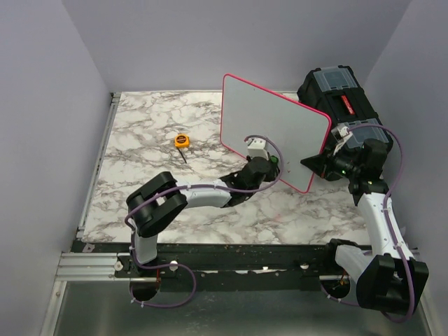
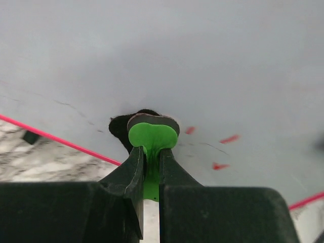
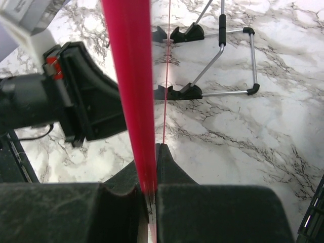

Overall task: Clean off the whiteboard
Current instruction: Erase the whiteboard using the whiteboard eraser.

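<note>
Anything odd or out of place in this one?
Nothing spilled or broken. The whiteboard stands angled across the table, its rim pinched by the right gripper. A few red marks show beside the green pad in the left gripper.

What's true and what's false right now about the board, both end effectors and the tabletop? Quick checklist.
1. The right end effector is clamped on the whiteboard's rim. True.
2. The left end effector is empty. False: it grips a green eraser held against the board.
3. The board is wiped clean. False: a few red marks are on it.
4. An orange tape measure lies on the table. True.
5. The black toolbox sits front left. False: it is back right, behind the board.
</note>
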### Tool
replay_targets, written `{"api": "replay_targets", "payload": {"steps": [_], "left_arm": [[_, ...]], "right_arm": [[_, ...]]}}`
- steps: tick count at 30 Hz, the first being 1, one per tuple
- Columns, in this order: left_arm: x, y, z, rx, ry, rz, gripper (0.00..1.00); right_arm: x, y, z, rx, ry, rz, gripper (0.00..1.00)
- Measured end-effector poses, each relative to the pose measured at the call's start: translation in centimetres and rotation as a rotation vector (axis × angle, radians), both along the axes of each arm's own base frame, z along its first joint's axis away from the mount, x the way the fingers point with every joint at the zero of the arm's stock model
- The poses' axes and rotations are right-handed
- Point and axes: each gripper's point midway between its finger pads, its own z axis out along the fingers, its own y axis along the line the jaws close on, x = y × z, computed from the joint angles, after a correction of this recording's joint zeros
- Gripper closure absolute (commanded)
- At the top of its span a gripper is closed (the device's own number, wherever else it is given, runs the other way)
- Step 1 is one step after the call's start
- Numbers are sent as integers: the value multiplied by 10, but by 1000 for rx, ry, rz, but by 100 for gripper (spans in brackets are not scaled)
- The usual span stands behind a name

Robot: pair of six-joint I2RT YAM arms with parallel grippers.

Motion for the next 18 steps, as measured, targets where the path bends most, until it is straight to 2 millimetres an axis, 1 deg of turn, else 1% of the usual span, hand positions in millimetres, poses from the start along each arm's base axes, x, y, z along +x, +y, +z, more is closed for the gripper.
{"api": "replay_targets", "payload": {"steps": [2, 5, 10, 13, 18], "left_arm": [[-14, -18, 8, -14, -11, -34, 100], [-32, -40, 20, -35, -22, -81, 100], [-52, -62, 34, -63, -38, -136, 100], [-54, -64, 35, -67, -40, -139, 100], [-46, -58, 32, -100, -20, -148, 100]], "right_arm": [[0, 0, 0, -2, -2, -2, 100], [2, -2, 0, -8, -8, -6, 100], [2, -2, 0, -10, -10, -6, 100], [1, -2, 0, -9, -10, -6, 100], [1, -2, 0, -13, -14, -6, 100]]}}
